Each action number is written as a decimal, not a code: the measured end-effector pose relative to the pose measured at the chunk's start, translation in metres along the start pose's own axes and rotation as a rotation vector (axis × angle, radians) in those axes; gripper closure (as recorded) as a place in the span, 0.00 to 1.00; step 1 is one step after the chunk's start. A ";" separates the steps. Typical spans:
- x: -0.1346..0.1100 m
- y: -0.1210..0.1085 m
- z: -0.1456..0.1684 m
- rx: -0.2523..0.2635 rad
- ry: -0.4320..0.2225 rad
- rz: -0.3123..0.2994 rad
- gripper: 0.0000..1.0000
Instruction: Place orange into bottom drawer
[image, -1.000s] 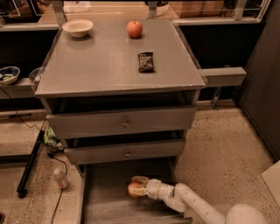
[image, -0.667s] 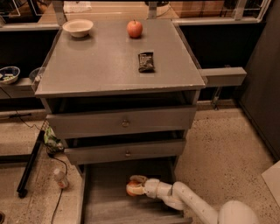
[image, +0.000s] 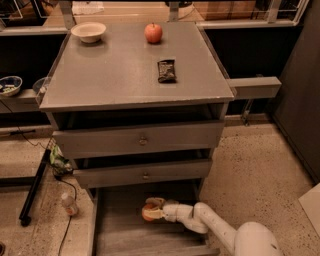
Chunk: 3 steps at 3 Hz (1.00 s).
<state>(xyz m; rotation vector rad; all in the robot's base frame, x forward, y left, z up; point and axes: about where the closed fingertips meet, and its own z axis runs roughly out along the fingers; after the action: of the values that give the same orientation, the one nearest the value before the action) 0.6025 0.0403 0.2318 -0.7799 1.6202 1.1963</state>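
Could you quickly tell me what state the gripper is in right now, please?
The gripper: closed on the orange, low inside the open bottom drawer.

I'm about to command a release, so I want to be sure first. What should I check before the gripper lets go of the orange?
1. The bottom drawer is pulled open: ok.
2. The orange is held in the gripper: ok.
3. The gripper is inside the drawer's outline, towards its back: ok.
4. The orange is low enough to rest on the drawer floor: cannot tell.
5. There is clearance under the middle drawer for pulling the arm out: cannot tell.
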 end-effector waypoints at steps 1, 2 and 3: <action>-0.005 0.010 0.007 0.012 -0.011 -0.014 1.00; -0.007 0.031 0.027 0.018 -0.019 -0.049 1.00; -0.003 0.027 0.031 0.012 -0.022 -0.043 1.00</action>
<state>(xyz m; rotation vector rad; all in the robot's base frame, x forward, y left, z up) 0.5891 0.0785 0.2413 -0.7872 1.5837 1.1600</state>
